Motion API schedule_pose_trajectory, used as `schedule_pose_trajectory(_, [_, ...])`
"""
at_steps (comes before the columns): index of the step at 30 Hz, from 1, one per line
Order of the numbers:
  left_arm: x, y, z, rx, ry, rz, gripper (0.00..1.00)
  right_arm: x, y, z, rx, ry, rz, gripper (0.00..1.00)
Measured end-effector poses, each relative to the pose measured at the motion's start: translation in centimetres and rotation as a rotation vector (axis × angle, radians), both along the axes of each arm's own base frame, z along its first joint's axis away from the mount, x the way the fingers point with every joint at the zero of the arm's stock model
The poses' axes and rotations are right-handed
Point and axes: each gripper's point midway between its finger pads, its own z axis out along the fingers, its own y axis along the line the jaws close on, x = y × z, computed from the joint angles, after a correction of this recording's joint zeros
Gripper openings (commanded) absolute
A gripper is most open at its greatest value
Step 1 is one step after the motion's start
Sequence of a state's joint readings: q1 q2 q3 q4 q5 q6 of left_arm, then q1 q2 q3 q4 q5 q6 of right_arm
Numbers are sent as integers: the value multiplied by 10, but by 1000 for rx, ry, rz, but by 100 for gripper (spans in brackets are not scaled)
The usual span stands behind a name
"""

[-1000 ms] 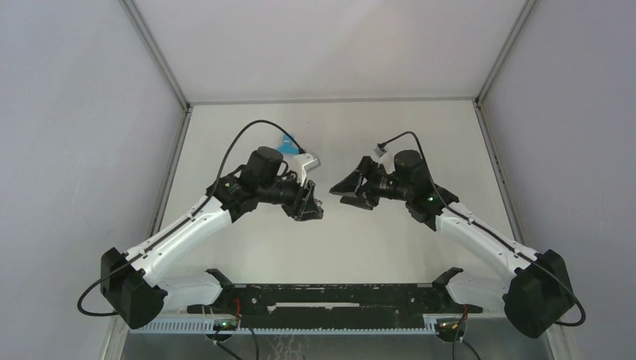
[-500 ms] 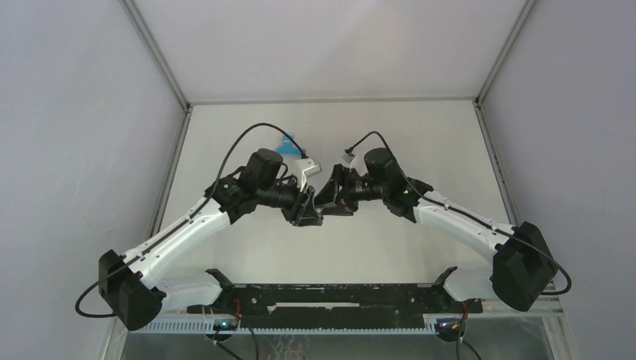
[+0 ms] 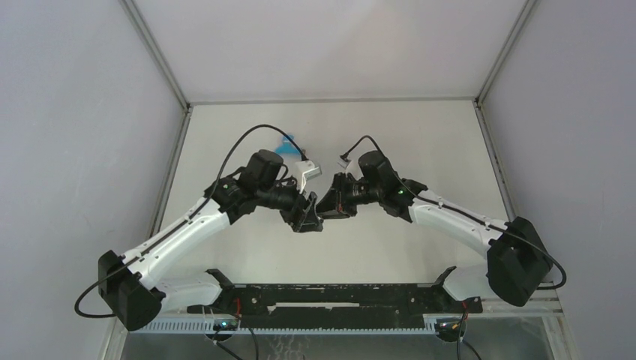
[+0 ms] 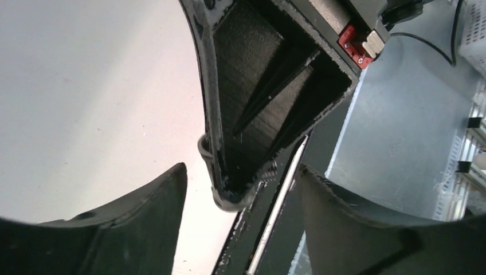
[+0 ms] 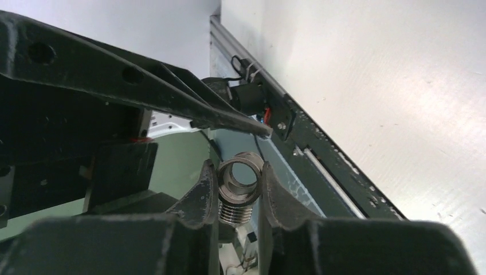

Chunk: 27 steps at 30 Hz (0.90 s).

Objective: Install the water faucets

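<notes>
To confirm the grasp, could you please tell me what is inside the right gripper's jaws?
A grey threaded metal fitting sits clamped between the fingers of the right gripper, its hollow end facing the camera. Its lower threads show between the fingers.

Grey threaded ring fitting (image 5: 239, 190) sits pinched in right claw (image 5: 238, 173); blue tap (image 3: 285, 144) lies apart.

Overhead view, two close wrist views
</notes>
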<state>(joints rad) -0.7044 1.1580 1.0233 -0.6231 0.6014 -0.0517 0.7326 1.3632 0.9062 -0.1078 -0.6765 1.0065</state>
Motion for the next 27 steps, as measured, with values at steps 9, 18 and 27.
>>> schedule_pose_trajectory(9, [15,18,13,57,-76,113,100,39,-37,-17,-200,-162,-248,0])
schedule_pose_trajectory(18, [71,94,44,-7,-52,593,99,87,-32,-51,-451,-632,-369,0])
schedule_pose_trajectory(27, [97,131,27,26,30,894,98,133,-5,-128,-654,-781,-345,0])
